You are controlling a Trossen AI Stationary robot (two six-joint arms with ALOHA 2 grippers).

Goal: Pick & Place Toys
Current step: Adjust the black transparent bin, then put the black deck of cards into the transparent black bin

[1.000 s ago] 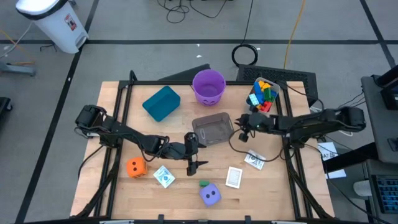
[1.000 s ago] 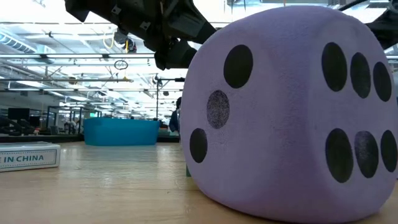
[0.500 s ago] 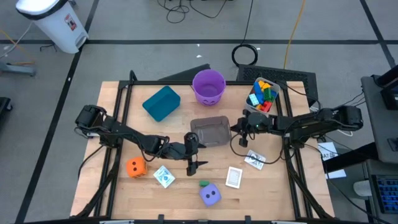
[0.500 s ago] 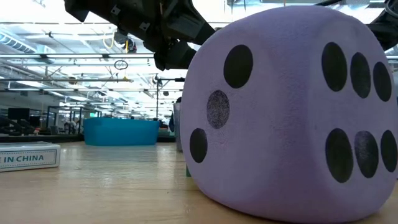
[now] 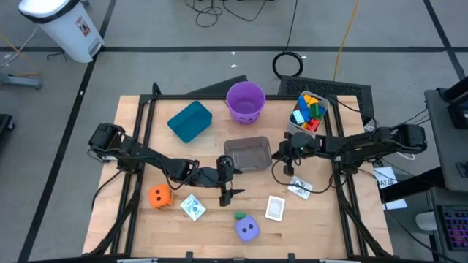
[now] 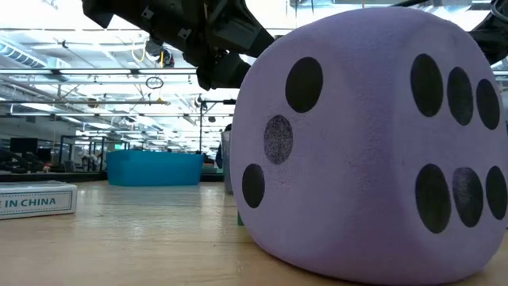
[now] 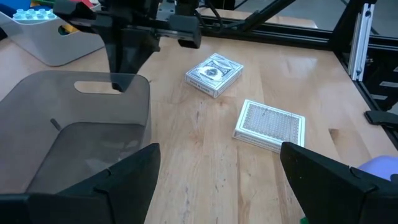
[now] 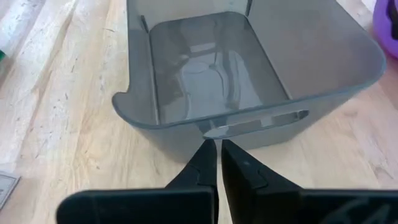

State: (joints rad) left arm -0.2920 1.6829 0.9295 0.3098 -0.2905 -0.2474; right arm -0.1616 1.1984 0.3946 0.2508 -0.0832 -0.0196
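1. Toys are lying across the table [image 5: 139,226]: an orange die [image 5: 159,196] near the left front, a purple die [image 5: 247,229] at the front middle, and a green block [image 5: 240,215] just behind the purple die.
2. Three cards are sitting flat on the wood: one [image 5: 193,207] beside the orange die, one [image 5: 275,207] right of the purple die, one [image 5: 299,188] farther right.
3. More coloured blocks [image 5: 308,112] are piling in a tub [image 5: 295,130] at the back right.
4. The right pincer [image 8: 216,148] is reaching the grey bin [image 5: 250,153] from the right, its fingers pressed together at the bin's rim by the handle slot; whether they are pinching the rim is unclear.
5. The left pincer [image 7: 214,163] is hovering in front of the grey bin, fingers spread wide and holding nothing.
6. A teal bin [image 5: 190,120] and a purple bucket [image 5: 245,101] are standing at the back of the table.
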